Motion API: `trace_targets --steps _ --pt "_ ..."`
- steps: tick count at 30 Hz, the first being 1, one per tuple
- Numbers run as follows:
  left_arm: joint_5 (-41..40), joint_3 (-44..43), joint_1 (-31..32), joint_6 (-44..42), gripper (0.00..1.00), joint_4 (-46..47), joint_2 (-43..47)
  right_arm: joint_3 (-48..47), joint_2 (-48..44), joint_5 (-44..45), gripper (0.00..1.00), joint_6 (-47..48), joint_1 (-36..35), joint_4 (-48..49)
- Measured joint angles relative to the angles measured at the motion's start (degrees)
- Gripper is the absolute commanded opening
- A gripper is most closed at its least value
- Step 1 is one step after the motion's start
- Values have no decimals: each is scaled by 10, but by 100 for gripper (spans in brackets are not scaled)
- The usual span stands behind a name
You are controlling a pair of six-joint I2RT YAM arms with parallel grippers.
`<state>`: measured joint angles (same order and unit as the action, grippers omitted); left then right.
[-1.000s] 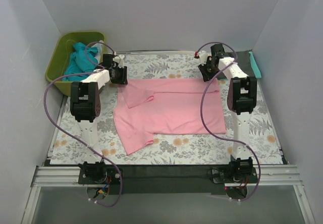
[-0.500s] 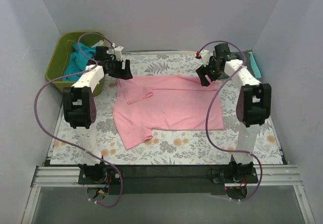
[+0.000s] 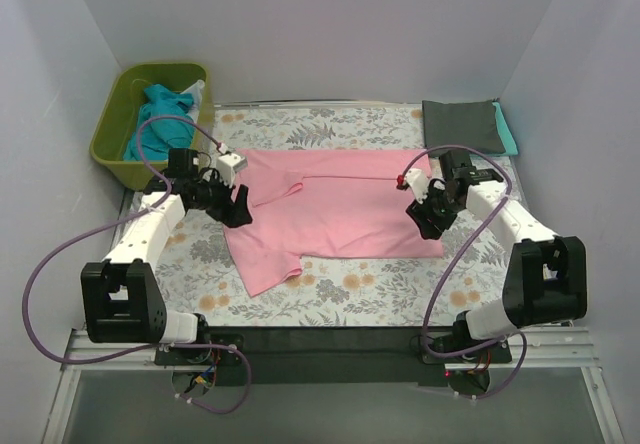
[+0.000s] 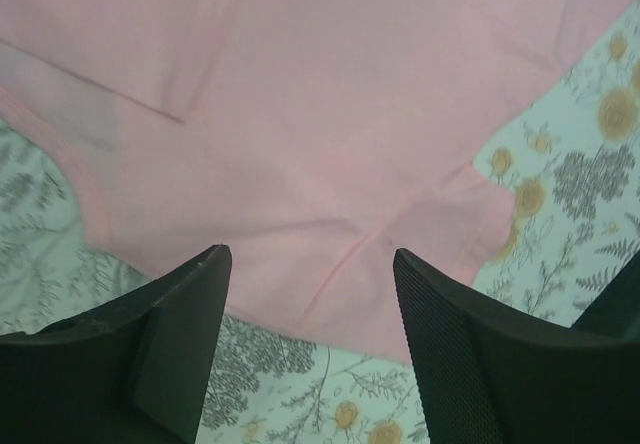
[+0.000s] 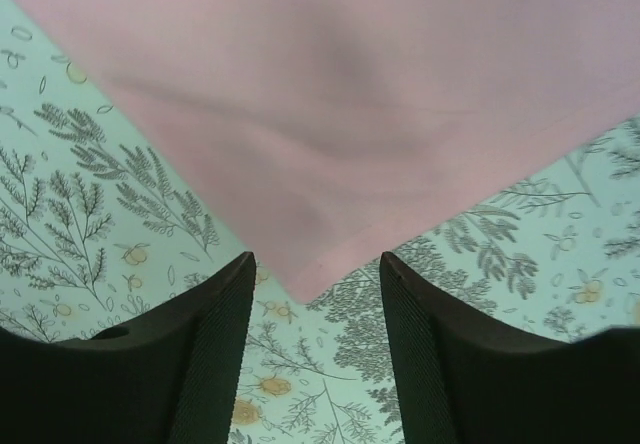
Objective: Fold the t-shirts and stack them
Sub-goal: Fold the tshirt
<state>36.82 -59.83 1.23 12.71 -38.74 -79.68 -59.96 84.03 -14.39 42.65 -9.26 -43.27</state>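
The pink t-shirt [image 3: 335,204] lies spread on the floral table cloth [image 3: 330,124] in the middle of the workspace. Its upper-left part is folded in over the body, and one sleeve [image 3: 268,269] sticks out toward the near-left corner. The left gripper [image 3: 232,204] hangs low over the shirt's left edge with its jaws apart. In its wrist view, both black fingers [image 4: 170,334] frame bare pink fabric and a strip of cloth, with nothing pinched between them. The right gripper [image 3: 428,214] sits over the shirt's near-right corner, its jaws likewise spread. Its own camera shows the pointed corner of the shirt lying just between the two fingertips [image 5: 215,334], with the printed cloth on either side. Both sets of tips hover above the fabric. At the far left stands an olive-green tub [image 3: 115,129] holding crumpled teal t-shirts [image 3: 155,124] (how many are bundled there is not clear). At the far right corner a dark grey t-shirt [image 3: 458,124] lies folded flat, close beside the pink one, and a teal edge [image 3: 507,129] shows along its right side.
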Motion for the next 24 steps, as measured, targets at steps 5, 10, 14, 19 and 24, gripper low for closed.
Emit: trace_targets --steps 5,10,14,19,24 --pt "-18 86 0 -67 53 -36 31 64 -40 14 43 14 -29 -7" --pt "-41 118 6 -115 52 -38 40 123 -71 30 45 22 -61 10" --pt "-53 133 7 -131 52 -37 45 172 -90 63 46 26 -77 28" --pt "-63 141 10 -147 54 -35 52 197 -99 104 46 31 -80 62" --pt "-75 147 23 -162 53 -34 52 205 -108 124 43 42 -80 85"
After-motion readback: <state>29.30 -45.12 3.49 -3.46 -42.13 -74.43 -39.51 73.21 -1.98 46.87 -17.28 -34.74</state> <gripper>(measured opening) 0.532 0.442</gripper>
